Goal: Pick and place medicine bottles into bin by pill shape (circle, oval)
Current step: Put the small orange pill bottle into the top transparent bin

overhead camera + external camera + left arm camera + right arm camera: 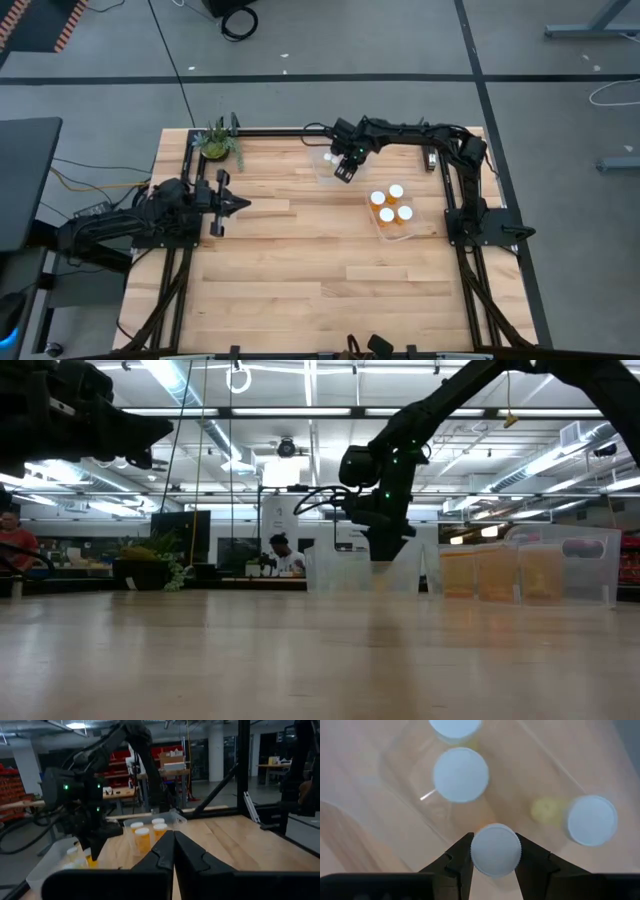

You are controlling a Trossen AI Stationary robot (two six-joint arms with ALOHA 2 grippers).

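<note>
My right tool [496, 870] is clamped on a bottle [496, 850]: its white cap sits square between the two fingers [456, 862], upright, long axis pointing straight down at the bench [300, 270]. What matters for the coming move is what lies under it. Directly below and just ahead I see a clear bin [410, 780] with three capped bottles standing in it, one [460, 774] just ahead, another [455, 727] beyond that, and a third [590, 819] off to the side. From above, the right tool [345, 168] hangs over the far bin [330, 165], near the bench's back edge, so I judge the held bottle is over that bin, not the other.

The second bin [393, 222] sits nearer the right arm's base, holding four bottles [391, 204].

My left tool [173, 851], fingers together, hangs at the left edge of the bench, well apart from both bins, so the right arm is the nearer one. A potted plant [216, 141] stands at the far left corner.
</note>
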